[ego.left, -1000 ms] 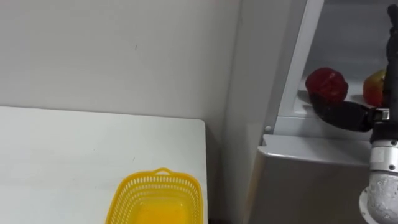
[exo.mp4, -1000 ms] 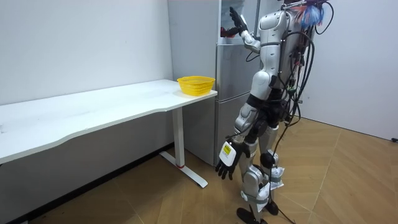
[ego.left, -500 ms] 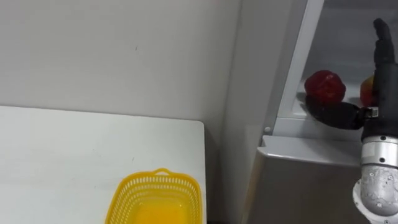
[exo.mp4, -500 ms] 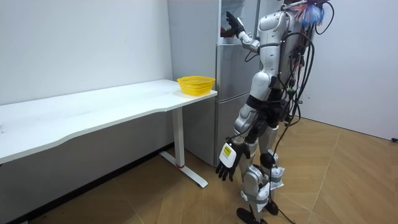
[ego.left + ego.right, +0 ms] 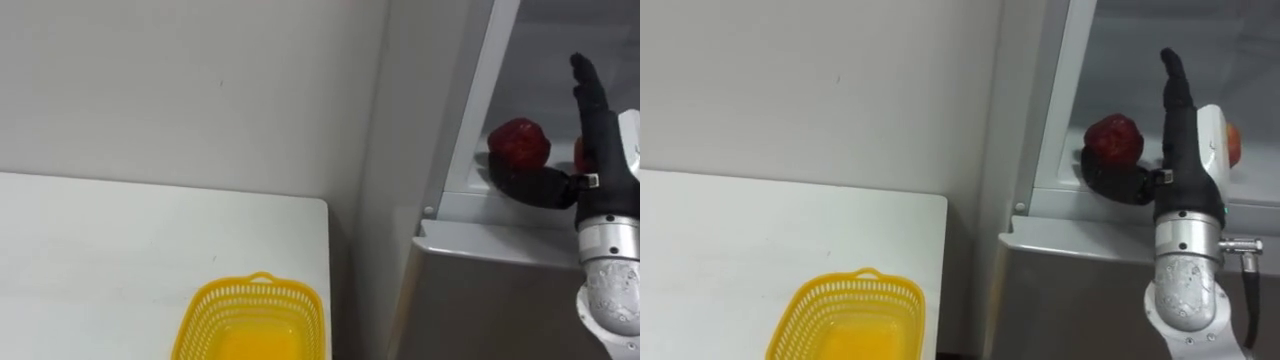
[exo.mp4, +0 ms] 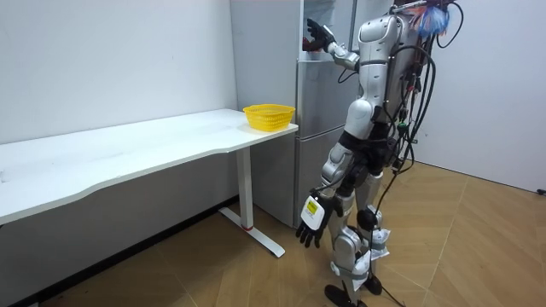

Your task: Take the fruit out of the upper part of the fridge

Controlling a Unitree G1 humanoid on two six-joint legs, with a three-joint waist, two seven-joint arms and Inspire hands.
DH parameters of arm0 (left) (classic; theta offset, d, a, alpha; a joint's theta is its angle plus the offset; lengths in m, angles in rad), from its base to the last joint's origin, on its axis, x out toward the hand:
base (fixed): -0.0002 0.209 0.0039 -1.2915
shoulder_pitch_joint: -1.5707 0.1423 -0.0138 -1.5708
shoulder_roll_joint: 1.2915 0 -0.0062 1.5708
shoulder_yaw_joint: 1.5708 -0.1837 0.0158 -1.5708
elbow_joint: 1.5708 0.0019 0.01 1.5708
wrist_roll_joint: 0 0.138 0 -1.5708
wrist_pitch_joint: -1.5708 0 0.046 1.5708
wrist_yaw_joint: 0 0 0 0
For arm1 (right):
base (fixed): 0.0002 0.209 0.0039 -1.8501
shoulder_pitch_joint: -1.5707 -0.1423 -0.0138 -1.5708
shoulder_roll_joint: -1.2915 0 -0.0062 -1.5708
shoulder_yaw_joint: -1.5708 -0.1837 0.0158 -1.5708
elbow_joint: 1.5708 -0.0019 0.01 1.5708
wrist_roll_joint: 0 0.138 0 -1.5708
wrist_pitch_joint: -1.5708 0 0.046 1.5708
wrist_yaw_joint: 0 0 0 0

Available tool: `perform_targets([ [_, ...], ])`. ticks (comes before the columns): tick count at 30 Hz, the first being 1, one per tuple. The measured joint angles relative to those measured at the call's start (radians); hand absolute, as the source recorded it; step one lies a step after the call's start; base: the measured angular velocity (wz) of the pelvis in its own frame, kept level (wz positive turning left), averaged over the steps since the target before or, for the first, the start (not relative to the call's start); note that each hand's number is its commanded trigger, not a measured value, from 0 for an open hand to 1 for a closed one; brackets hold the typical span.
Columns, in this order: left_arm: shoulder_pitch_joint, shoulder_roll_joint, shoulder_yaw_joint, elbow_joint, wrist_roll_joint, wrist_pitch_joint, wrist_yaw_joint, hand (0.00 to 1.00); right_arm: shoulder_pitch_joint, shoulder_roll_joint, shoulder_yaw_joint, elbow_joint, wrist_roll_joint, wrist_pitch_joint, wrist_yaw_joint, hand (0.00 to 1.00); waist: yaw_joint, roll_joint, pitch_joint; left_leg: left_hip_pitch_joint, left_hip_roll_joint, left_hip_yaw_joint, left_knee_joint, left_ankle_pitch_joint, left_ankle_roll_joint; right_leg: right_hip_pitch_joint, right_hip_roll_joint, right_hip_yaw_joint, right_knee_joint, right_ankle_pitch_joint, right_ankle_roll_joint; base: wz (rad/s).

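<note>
Nearest, a yellow basket sits at the counter edge beside the fridge. The left hand hangs relaxed by the thigh. The right hand is raised inside the upper compartment with its fingers straight up, released and holding nothing. The red fruit lies on the shelf just left of the palm; whether the thumb touches it cannot be told. An orange-red fruit shows behind the hand.
</note>
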Motion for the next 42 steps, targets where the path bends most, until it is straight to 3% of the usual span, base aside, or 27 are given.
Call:
perform_targets([
  [7, -0.001, 0.001, 0.013, -0.008, -0.009, 0.001, -0.001, 0.0, 0.0, -0.024, -0.001, 0.022, 0.064, 0.011, 0.053, 0.0, 0.0, -0.013, -0.0066, 0.001, 0.0, 0.0, 0.002, 0.0, 0.0, 0.001, 0.0, 0.0, 0.001, 0.0, 0.0, 0.0],
  [13, 0.006, 0.002, 0.014, -0.008, -0.008, 0.023, -0.002, 0.0, -0.003, -0.04, -0.002, 0.023, 0.127, 0.023, 0.09, 0.0, 0.0, -0.015, -0.0059, 0.001, 0.001, 0.0, 0.001, 0.0, 0.0, 0.0, 0.001, -0.002, 0.001, 0.0, 0.0, 0.0],
  [22, 0.043, 0.002, 0.039, -0.008, -0.026, 0.039, -0.011, 0.0, -0.039, -0.083, -0.001, 0.076, 0.387, 0.046, 0.192, 0.0, -0.007, -0.012, -0.0054, 0.002, 0.005, 0.008, 0.0, 0.0, -0.001, 0.002, 0.002, -0.006, 0.001, 0.001, -0.002, 0.0],
  [24, 0.041, 0.002, 0.039, -0.008, -0.03, 0.048, -0.01, 0.0, -0.056, -0.095, -0.001, 0.088, 0.395, 0.068, 0.223, 0.0, -0.011, -0.014, -0.0057, 0.0, 0.005, 0.006, 0.001, 0.0, -0.001, 0.002, 0.002, -0.008, 0.0, 0.001, -0.002, 0.0],
  [25, 0.04, 0.002, 0.039, -0.008, -0.03, 0.052, -0.01, 0.0, -0.059, -0.098, -0.001, 0.091, 0.395, 0.072, 0.233, 0.07, -0.011, -0.014, -0.0054, 0.0, 0.005, 0.006, 0.001, 0.0, -0.001, 0.002, 0.002, -0.008, 0.0, 0.001, -0.002, 0.0],
  [26, 0.038, 0.002, 0.038, -0.008, -0.03, 0.06, -0.01, 0.0, -0.07, -0.102, -0.001, 0.104, 0.395, 0.076, 0.25, 0.24, -0.011, -0.014, -0.0052, 0.0, 0.005, 0.006, 0.001, 0.0, -0.001, 0.002, 0.002, -0.006, 0.0, 0.001, -0.002, 0.0],
  [27, 0.036, 0.002, 0.038, -0.008, -0.03, 0.066, -0.008, 0.0, -0.078, -0.106, -0.001, 0.117, 0.395, 0.079, 0.264, 0.47, -0.011, -0.015, -0.0054, 0.0, 0.004, 0.006, 0.002, 0.0, -0.001, 0.002, 0.002, -0.003, 0.0, 0.001, -0.002, 0.0],
  [28, 0.035, 0.002, 0.038, -0.008, -0.031, 0.068, -0.006, 0.0, -0.08, -0.109, -0.001, 0.12, 0.395, 0.081, 0.271, 0.83, -0.011, -0.016, -0.0052, 0.0, 0.004, 0.006, 0.002, 0.0, -0.001, 0.002, 0.001, -0.003, -0.001, 0.001, -0.002, 0.0],
  [29, 0.034, 0.002, 0.037, -0.008, -0.031, 0.07, 0.0, 0.0, -0.082, -0.113, -0.001, 0.123, 0.395, 0.085, 0.282, 1.0, -0.011, -0.017, -0.0047, 0.0, 0.004, 0.006, 0.003, 0.0, -0.001, 0.002, 0.001, -0.003, -0.001, 0.001, -0.002, 0.0],
  [42, 0.027, 0.009, 0.037, -0.009, -0.031, 0.078, 0.029, 0.0, -0.113, -0.127, -0.003, 0.164, 0.394, 0.102, 0.313, 1.0, -0.009, -0.033, -0.0099, -0.002, 0.004, 0.005, 0.017, 0.0, -0.001, 0.001, 0.001, -0.003, -0.004, 0.001, -0.002, 0.0],
])
